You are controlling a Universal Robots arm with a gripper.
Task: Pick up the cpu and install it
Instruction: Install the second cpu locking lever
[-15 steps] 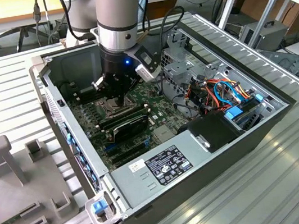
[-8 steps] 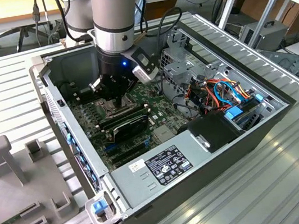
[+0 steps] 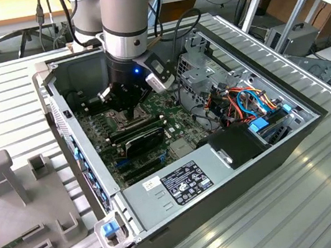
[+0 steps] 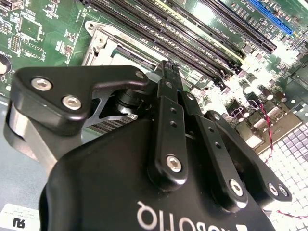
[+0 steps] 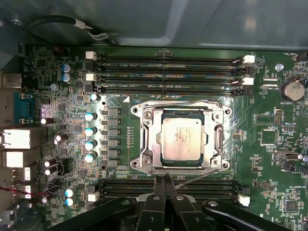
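Hovering: end effector (image 3: 127, 110) sits low inside the open case (image 3: 271, 154), right over the board (image 3: 172, 126), in the exterior view
Far left: grey fixture block (image 3: 21, 206) with slots lying on the ribbed table (image 3: 327, 193), just beside the case
Arm: grey and light blue arm (image 3: 126, 14) comes straight down into the case, little blue light on the wrist
End effector: fingers (image 5: 161, 187) pressed together tip to tip in the first wrist view, nothing between them, so it's closed and holding nothing
Cpu: cpu (image 5: 185, 140) already sitting in the socket (image 5: 144, 144), silver-beige top facing up, metal frame all round it
Gap: fingertips are just beside the socket's edge, near the cpu, can't tell if they touch the frame
Memory slots: long black slots (image 5: 168, 72) on the far side of the socket, another set (image 5: 207, 185) on the end effector's side
Second wrist view: black linkage (image 4: 168, 139) up close, socket frame (image 4: 103, 41) and slots (image 4: 192, 33) behind it
Right: bundle of orange and blue cables (image 3: 247, 101) in the case, toward the exterior view's right
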